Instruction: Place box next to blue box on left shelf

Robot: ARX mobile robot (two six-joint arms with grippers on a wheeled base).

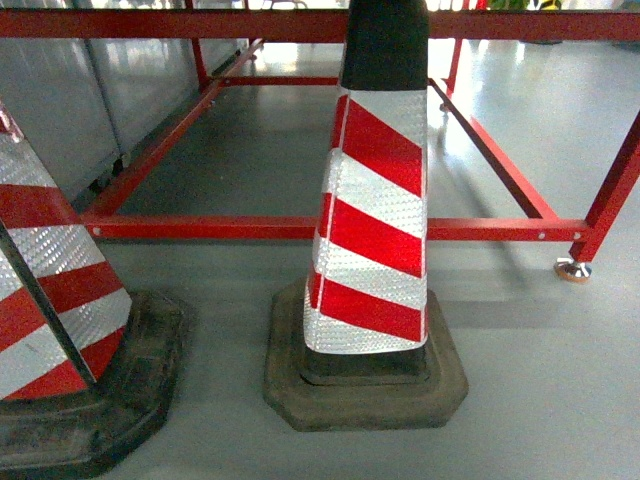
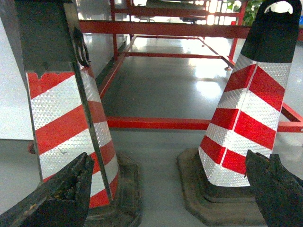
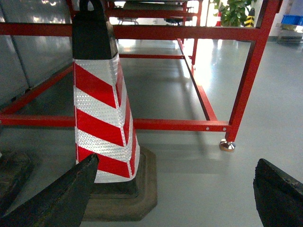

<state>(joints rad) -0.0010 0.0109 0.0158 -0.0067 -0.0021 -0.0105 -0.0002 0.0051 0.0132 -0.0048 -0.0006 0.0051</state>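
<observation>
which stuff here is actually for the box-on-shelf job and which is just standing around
For the job: left gripper, open and empty; right gripper, open and empty. A blue box far off; no roller shelf in view.

Standing around: left cone; middle cone; red steel frame; grey floor.

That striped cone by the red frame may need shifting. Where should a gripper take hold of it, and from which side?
Probably the black top of the cone, coming from above: it stands upright, narrows upward, and ends in a small loop. The striped body looks too wide lower down.
</observation>
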